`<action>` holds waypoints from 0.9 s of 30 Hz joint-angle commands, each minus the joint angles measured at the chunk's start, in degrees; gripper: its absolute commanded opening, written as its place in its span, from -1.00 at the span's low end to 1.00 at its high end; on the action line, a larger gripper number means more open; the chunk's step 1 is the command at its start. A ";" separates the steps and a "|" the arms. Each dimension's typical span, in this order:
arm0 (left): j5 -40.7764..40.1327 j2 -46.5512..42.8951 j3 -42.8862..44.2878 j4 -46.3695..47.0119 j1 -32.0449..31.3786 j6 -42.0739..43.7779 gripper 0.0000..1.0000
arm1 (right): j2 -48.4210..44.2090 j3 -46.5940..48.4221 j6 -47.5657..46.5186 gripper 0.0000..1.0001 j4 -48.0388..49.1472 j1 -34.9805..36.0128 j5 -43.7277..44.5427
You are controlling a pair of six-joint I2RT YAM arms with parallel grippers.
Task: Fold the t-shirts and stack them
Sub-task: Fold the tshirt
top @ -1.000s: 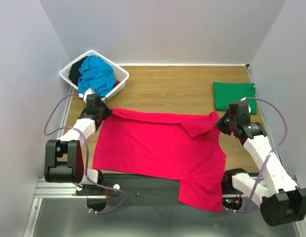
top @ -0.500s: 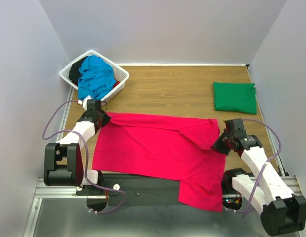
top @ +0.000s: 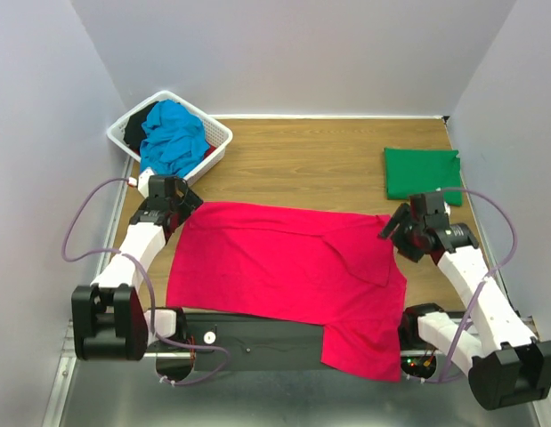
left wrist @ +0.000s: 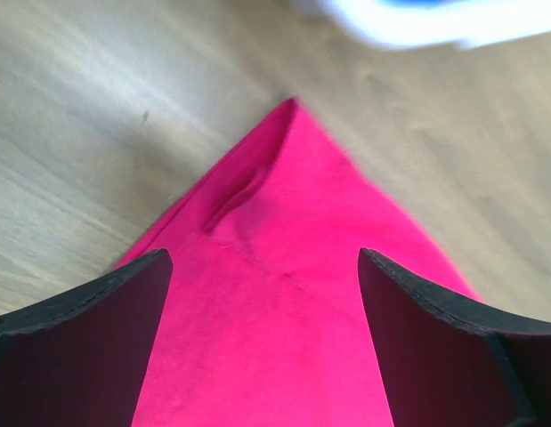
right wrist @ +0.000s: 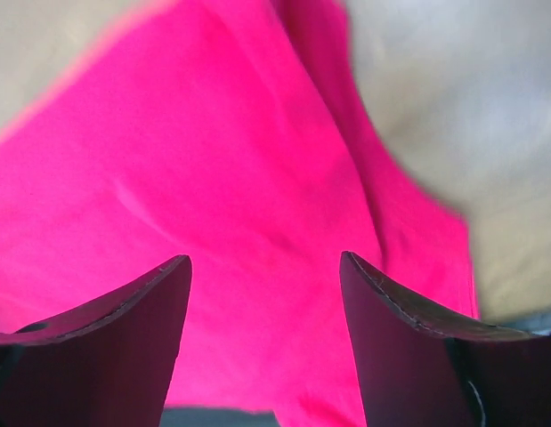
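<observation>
Sitting in the upper left of the overhead frame, the white lattice basket holds a bunched turquoise-blue t-shirt, with some dark cloth against its left wall. The green t-shirt lies folded on the table at the upper right, well apart from the basket. The crimson-pink t-shirt is spread across the middle of the frame. Its far edge runs fairly straight from one tool to the other, a fold creases it toward the right, and its near edge hangs past the table's near edge, lowest at the lower right. The left tool stands over the shirt's upper left corner, jaws spread wide, with the corner lying flat on the wood. The right tool is at the upper right corner, jaws also spread, pinching nothing. Bare wood lies open between the shirt's far edge, the basket and the green t-shirt.
</observation>
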 commanded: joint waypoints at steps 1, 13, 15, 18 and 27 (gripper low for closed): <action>0.29 -5.96 2.54 0.16 0.18 0.07 0.97 | 4.88 4.76 -6.53 0.47 8.41 -0.34 6.86; 9.62 11.26 7.64 8.78 -5.63 2.80 0.97 | 32.56 10.21 -7.24 -0.17 21.85 -0.34 14.17; 8.48 13.71 7.46 10.28 -5.63 2.97 0.97 | 35.12 10.21 -7.68 -0.17 23.79 -0.34 13.99; 4.88 17.49 8.51 10.20 -5.54 3.32 0.97 | 39.51 10.83 -7.59 -0.21 26.08 -0.43 15.12; 0.92 21.47 9.14 9.05 -3.61 2.79 0.97 | 47.35 13.28 -6.10 -0.31 27.05 -3.68 19.79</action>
